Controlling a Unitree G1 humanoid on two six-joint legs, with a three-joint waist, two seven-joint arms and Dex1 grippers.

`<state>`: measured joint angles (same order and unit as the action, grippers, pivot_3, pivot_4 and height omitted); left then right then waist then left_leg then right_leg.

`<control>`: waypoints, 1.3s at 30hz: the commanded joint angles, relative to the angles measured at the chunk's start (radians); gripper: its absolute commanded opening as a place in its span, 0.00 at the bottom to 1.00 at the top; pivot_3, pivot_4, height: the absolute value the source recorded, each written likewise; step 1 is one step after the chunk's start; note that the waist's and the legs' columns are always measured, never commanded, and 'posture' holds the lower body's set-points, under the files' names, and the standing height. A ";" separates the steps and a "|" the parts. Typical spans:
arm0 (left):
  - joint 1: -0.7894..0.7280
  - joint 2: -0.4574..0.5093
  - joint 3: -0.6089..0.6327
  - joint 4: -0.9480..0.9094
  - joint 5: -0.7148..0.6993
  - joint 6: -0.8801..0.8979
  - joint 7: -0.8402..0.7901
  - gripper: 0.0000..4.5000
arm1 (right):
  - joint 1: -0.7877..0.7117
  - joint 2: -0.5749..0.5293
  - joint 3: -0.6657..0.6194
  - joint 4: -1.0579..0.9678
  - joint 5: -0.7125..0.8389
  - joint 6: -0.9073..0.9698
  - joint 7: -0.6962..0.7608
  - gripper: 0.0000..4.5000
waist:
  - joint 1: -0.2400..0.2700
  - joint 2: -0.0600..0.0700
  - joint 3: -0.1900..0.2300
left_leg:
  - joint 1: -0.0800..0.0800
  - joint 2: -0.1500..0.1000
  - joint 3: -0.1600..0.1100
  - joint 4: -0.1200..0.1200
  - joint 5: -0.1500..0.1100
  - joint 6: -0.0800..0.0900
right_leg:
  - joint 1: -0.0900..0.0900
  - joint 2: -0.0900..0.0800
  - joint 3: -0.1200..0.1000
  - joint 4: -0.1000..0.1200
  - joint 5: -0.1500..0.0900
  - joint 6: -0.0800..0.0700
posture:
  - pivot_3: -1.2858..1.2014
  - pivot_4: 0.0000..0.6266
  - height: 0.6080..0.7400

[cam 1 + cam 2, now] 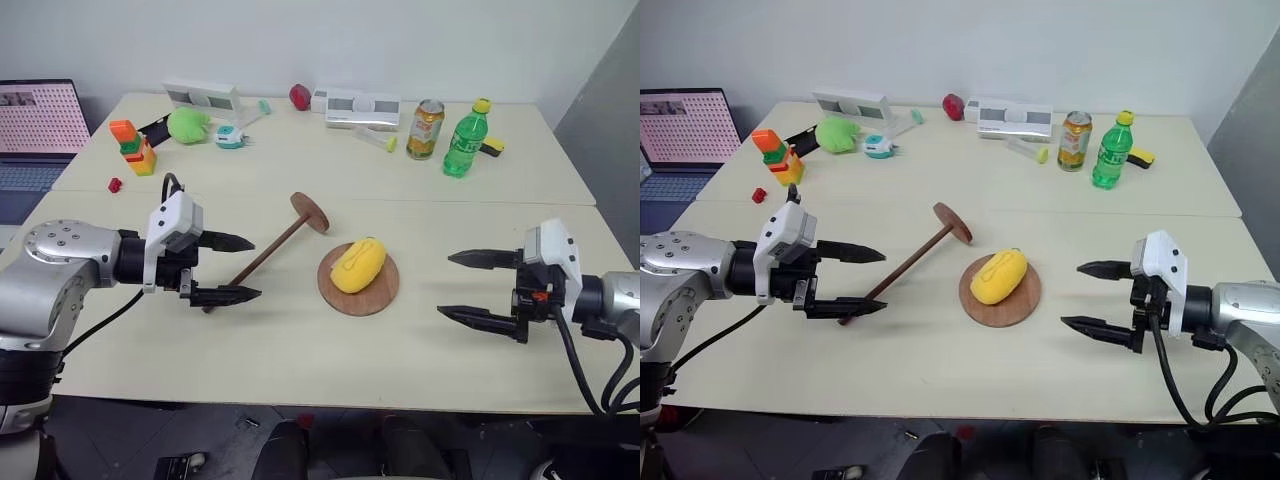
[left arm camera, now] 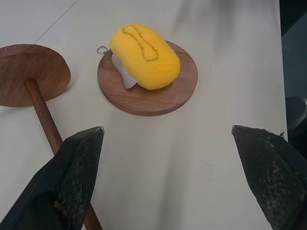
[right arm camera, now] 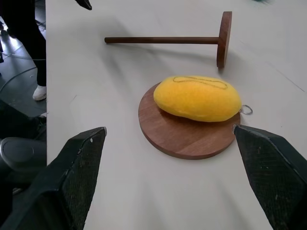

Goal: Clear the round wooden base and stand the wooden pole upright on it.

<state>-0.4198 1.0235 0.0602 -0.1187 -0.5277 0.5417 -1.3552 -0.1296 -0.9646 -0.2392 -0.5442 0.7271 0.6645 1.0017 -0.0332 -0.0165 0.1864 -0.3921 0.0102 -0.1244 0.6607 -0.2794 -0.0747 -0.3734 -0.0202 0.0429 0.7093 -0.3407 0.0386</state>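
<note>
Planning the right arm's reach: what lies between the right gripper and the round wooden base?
Bare tabletop between right gripper and round wooden base, in the left eye view.

Round wooden base [image 1: 340, 294] flat mid-table — wooden pole [image 1: 270, 251] lying beside it, disc end tilted.

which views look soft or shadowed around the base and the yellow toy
Left wrist view: the yellow plush toy and round wooden base are fairly sharp, the near fingers soft. Right wrist view: the wooden pole casts a faint shadow on the table.
</note>
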 commanded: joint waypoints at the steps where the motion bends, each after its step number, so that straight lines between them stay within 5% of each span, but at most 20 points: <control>1: -0.032 -0.006 0.005 0.006 -0.012 0.014 -0.001 1.00 | -0.003 -0.014 -0.039 -0.018 0.023 0.000 0.007 0.98 | 0.000 0.000 0.000 | 0.000 0.000 0.000 0.000 0.000 0.000 | 0.000 0.000 0.000 0.000 0.000 0.000 | 0.52 0.24 1.00; 32: -0.140 -0.019 -0.054 0.026 0.009 0.052 -0.022 1.00 | -0.055 -0.013 -0.012 -0.025 0.000 0.014 -0.025 0.98 | -0.001 0.000 0.000 | 0.000 0.000 0.000 0.000 0.000 0.000 | 0.000 0.000 0.000 0.000 0.000 0.000 | 0.52 0.24 1.00; 39: -0.153 -0.045 -0.100 0.013 0.037 -0.002 -0.051 1.00 | -0.401 0.107 0.384 0.105 -0.271 -0.173 0.056 0.98 | -0.029 0.000 0.000 | 0.002 0.001 0.000 0.001 0.000 0.000 | 0.000 0.001 0.000 0.002 0.000 0.000 | 0.52 0.24 1.00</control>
<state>-0.5581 0.9713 -0.0519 -0.0903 -0.4974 0.5602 -1.3932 -0.4873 -0.8655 0.0847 -0.4809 0.5308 0.5562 1.0261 -0.0626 -0.0165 0.1865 -0.3907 0.0110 -0.1246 0.6612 -0.2793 -0.0748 -0.3738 -0.0190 0.0431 0.7116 -0.3407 0.0386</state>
